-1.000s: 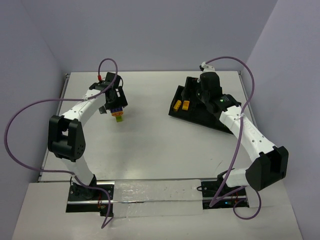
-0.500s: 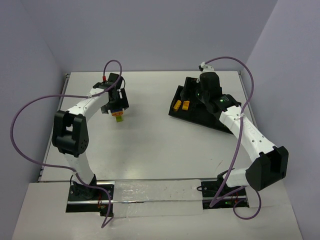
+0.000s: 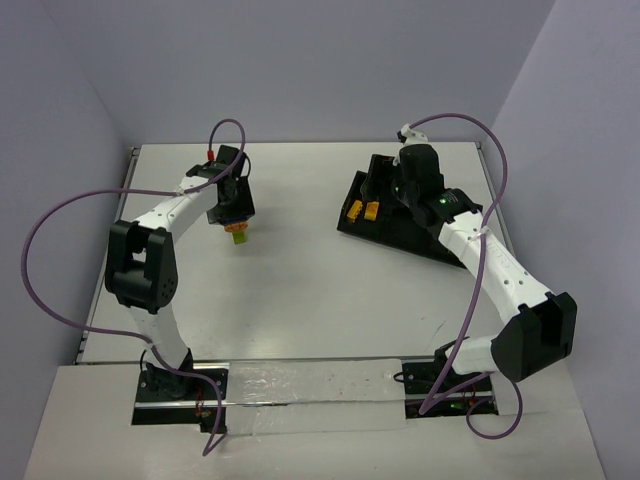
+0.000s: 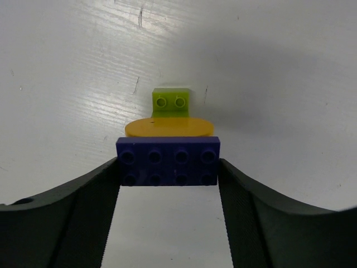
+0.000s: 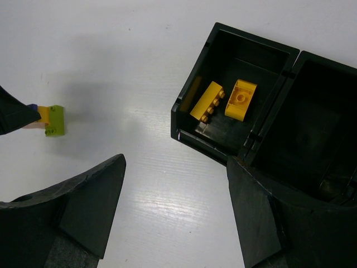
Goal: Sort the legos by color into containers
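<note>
The jaws of the left gripper (image 4: 169, 173) stand at the two short ends of a blue-purple studded plastic brick (image 4: 168, 161), one pad at each end, and are closing on it. The brick is low in the centre of the left wrist view, above the white table (image 4: 279, 67), and its long axis runs from left to right, straight across the gap between the jaws. Just above it in this frame, touching it, is an orange-yellow round flat piece (image 4: 169, 128), and above that a lime green small brick (image 4: 171, 103). I cannot tell whether these three are joined, and the lift depends on it: if they are, all will come up together.

In the top view this group is in the upper left. The long black plastic tray (image 5: 203, 148) is in the upper right, well apart, so the brick must travel to the right.

The jaws of the right gripper (image 5: 175, 162) are spread and hold nothing. This gripper hangs over the tray, much nearer to it than the left one. Two orange-yellow bricks (image 5: 206, 101) lie in the tray's left compartment; the next one looks dark and bare.
</note>
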